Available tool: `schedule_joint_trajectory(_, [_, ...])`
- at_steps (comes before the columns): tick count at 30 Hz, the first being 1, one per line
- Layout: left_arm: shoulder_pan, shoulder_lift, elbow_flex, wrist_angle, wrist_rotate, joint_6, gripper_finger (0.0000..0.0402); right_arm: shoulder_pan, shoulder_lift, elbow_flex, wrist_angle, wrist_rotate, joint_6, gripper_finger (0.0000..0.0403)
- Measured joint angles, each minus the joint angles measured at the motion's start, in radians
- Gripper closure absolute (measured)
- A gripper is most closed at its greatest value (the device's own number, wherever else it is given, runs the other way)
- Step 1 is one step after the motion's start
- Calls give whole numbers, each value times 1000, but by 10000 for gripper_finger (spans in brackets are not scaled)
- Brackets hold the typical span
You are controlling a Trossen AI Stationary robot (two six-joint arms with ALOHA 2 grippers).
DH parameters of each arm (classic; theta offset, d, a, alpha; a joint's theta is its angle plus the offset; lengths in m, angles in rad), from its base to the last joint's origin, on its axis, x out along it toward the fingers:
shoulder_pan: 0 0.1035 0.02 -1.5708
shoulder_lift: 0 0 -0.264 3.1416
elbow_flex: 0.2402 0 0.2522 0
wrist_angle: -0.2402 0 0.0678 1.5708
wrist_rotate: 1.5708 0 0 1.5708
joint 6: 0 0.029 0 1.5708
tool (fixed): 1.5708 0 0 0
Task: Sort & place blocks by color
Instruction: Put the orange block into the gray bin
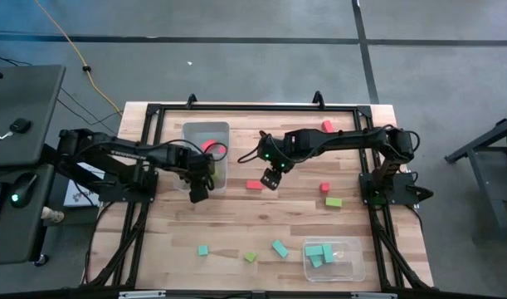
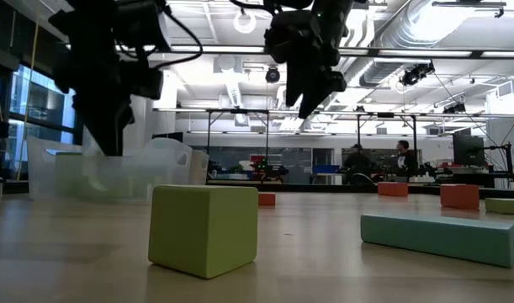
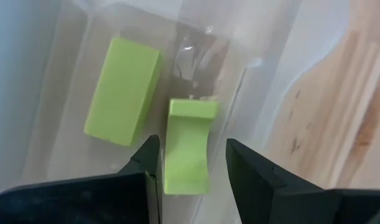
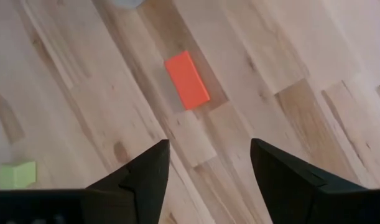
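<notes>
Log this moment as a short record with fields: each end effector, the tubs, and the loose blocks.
left end effector: open over the tub by the left arm, a lime green bar showing between its fingers, not gripped
right end effector: open, above the table with a red bar ahead of it
tub by the left arm: holds two lime green bars and something red
near tub: holds teal blocks
loose blocks: red, lime green and teal ones scattered on the table
</notes>
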State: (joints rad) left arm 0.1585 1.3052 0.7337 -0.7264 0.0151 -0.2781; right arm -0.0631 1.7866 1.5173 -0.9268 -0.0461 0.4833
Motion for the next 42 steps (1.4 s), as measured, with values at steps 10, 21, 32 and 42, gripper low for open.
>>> schedule_joint_trajectory(10, [0,-14,166,-185,-4,46,298,3,18,0,82,-31,-139,149])
schedule_joint_trajectory(21, [0,-141,307,-226,-6,20,298,44,129,0,207,8,-323,148])
schedule_joint_trajectory(32, [0,-285,338,-227,-60,-20,298,47,248,0,245,12,-362,148])
schedule_joint_trajectory(42, [0,-349,338,-227,-116,-59,298,47,314,0,248,22,-380,148])
